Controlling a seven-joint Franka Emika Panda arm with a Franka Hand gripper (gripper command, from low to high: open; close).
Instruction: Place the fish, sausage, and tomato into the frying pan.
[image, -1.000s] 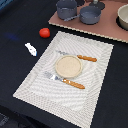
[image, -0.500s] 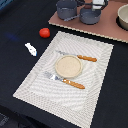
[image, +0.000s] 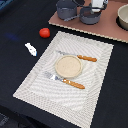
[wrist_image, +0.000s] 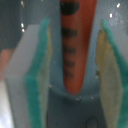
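My gripper (image: 97, 4) is at the far edge of the exterior view, over the blue-grey frying pan (image: 89, 17). In the wrist view the gripper (wrist_image: 75, 87) is open. The reddish sausage (wrist_image: 74, 55), with dark stripes, lies between the teal-edged pads (wrist_image: 44, 75) with a gap on each side, over the pan's grey floor (wrist_image: 75, 107). The sausage is hidden in the exterior view. The red tomato (image: 44, 32) and the small white fish (image: 31, 49) lie on the dark table, to the exterior view's left of the placemat.
A dark grey pot (image: 65, 8) stands beside the pan on a brown board (image: 107, 30), with a beige bowl (image: 123, 16) at the right. A striped placemat (image: 95, 75) holds a tan plate (image: 68, 66), a knife (image: 80, 57) and a fork (image: 67, 81).
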